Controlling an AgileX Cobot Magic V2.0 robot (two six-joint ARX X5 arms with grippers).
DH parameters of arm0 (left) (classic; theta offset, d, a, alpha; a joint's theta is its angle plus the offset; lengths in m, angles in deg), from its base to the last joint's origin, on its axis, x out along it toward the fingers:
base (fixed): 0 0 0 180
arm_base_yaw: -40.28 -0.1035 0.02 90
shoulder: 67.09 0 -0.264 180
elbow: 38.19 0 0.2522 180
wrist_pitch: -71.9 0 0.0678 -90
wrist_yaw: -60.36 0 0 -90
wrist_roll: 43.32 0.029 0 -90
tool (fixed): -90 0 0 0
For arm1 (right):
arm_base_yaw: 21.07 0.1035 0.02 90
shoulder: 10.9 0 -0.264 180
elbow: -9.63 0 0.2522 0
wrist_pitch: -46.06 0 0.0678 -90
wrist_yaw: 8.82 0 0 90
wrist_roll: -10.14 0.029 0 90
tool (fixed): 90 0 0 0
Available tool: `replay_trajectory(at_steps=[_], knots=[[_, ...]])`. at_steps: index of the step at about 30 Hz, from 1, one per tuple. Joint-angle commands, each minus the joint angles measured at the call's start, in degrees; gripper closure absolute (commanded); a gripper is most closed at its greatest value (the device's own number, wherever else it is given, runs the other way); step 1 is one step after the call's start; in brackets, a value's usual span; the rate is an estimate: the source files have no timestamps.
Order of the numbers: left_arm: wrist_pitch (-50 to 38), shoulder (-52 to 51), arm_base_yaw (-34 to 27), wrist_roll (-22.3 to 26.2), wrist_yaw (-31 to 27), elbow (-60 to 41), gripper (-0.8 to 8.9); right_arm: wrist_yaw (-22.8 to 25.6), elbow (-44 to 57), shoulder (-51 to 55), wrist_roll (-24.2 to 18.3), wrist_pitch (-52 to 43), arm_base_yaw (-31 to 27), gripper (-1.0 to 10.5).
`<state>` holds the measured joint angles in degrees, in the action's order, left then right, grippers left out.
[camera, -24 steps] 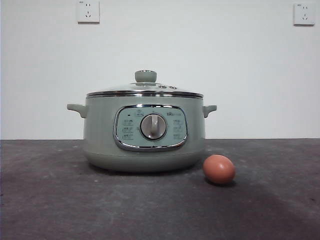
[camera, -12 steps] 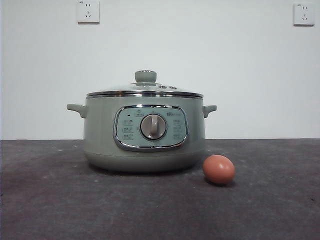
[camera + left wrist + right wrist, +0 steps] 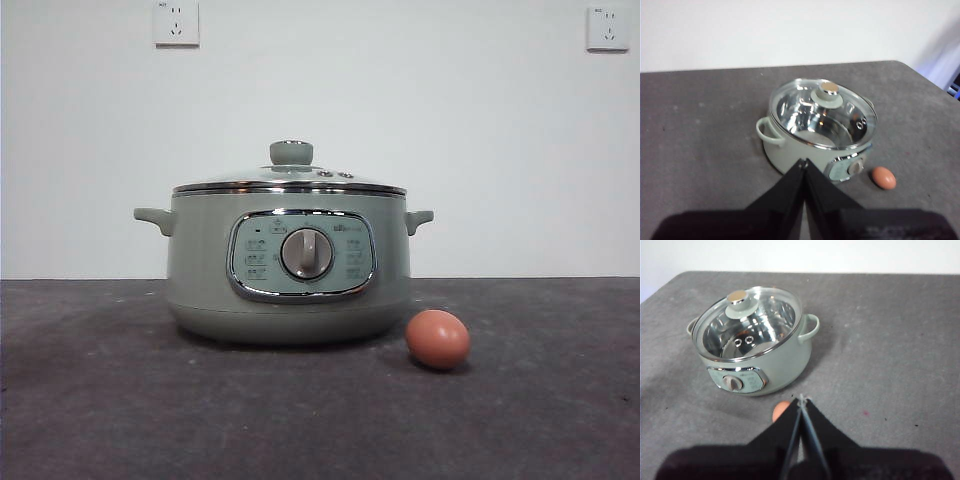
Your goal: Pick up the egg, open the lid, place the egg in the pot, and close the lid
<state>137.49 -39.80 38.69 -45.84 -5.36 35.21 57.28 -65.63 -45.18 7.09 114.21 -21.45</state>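
The egg (image 3: 438, 339) lies on its side on the dark grey tabletop (image 3: 100, 400), just beside the front right of the pot (image 3: 288, 265) base and apart from it. In the right wrist view the egg (image 3: 781, 411) is partly hidden behind that arm's own jaws.

The pot stands upright near the middle of the tabletop, control panel and silver dial (image 3: 307, 253) facing the front camera, one small handle on each side. The lid (image 3: 290, 180) sits closed on the pot rim, level, with its green knob (image 3: 291, 153) on top. Through the glass, both wrist views show a bare steel interior.

The left pincer (image 3: 802, 162) is held above the tabletop, clear of all objects, jaws pressed together with nothing between them. The right pincer (image 3: 802, 399) is likewise raised above the tabletop well away from the egg, jaws closed to a point and empty. Neither arm appears in the front view.

Two wall sockets (image 3: 176, 22) are mounted high on the white wall behind the tabletop.
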Motion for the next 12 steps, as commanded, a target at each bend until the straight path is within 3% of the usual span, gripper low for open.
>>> replay_trajectory(at_steps=[1,4,6,9,10,12], knots=[[0.3,0.0,0.5,0.9,0.2,0.1,8.14,-0.2,-0.3,-0.1,-0.6,-0.3,0.0,9.5],[0.4,0.3,0.6,0.8,0.2,0.1,7.91,-0.2,-0.3,-0.1,-0.6,-0.3,0.0,9.3],[0.4,0.5,0.6,0.8,0.8,0.2,6.36,-0.2,-0.3,-0.1,-0.6,-0.3,0.0,7.9],[0.3,1.0,0.6,0.6,2.8,0.2,3.05,-0.2,-0.3,-0.1,0.0,-0.3,0.0,5.1],[0.3,1.2,0.6,0.6,3.1,0.2,2.45,-0.2,-0.3,-0.1,0.0,-0.2,0.0,4.2],[0.4,1.7,0.6,0.6,3.2,0.2,2.42,-0.2,-0.3,-0.1,0.0,-0.2,0.0,3.4]])
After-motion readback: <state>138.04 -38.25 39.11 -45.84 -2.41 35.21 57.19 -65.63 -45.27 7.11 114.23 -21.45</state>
